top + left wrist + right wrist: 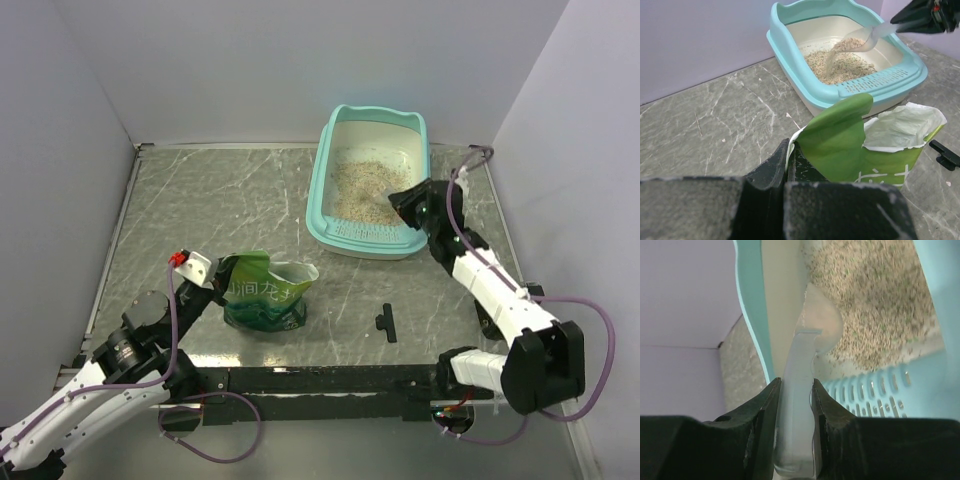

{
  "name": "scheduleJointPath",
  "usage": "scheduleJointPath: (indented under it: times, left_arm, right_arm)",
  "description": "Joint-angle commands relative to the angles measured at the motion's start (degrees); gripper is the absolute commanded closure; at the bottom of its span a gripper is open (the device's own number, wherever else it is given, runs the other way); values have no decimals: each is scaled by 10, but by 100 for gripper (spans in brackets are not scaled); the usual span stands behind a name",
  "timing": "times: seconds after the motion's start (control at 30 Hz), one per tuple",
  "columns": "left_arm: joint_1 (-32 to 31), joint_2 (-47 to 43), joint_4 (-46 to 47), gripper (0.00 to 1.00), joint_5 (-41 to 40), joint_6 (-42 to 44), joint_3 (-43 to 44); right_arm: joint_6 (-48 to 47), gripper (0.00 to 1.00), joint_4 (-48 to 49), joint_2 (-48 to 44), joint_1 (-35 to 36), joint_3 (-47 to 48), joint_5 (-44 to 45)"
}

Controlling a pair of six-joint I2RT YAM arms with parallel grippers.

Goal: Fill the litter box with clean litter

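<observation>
The teal litter box point(318, 190) stands at the back right, with clean litter point(360, 190) lying as a beige patch on its white floor. My right gripper point(795, 385) is shut on the handle of a clear plastic scoop point(800, 405), held over the box's near perforated end. In the left wrist view the scoop point(867, 40) is tipped and litter point(832, 60) streams from it into the box point(790, 52). My left gripper point(790, 147) is shut on the torn top edge of the green pouch point(840, 145), which stands open at front left point(262, 292).
A small black T-shaped part point(387, 322) lies on the marbled tabletop between the pouch and the right arm. Pale walls close in the table on three sides. A black rail point(320, 380) runs along the near edge.
</observation>
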Motion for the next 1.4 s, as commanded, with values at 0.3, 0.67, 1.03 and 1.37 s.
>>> scheduleJointPath:
  times: [0.3, 0.67, 1.03, 1.37]
  left_arm:
    - [8, -4, 35, 99, -23, -7, 12]
    - [9, 5, 31, 99, -17, -7, 14]
    - [9, 29, 33, 99, 46, -10, 16]
    - [9, 47, 34, 99, 97, -14, 17]
  right_arm:
    - [-332, 100, -326, 154, 27, 336, 89]
    - [-397, 100, -394, 121, 101, 407, 123]
    - [-349, 100, -419, -50, 100, 373, -213]
    - [-313, 100, -421, -163, 116, 300, -392]
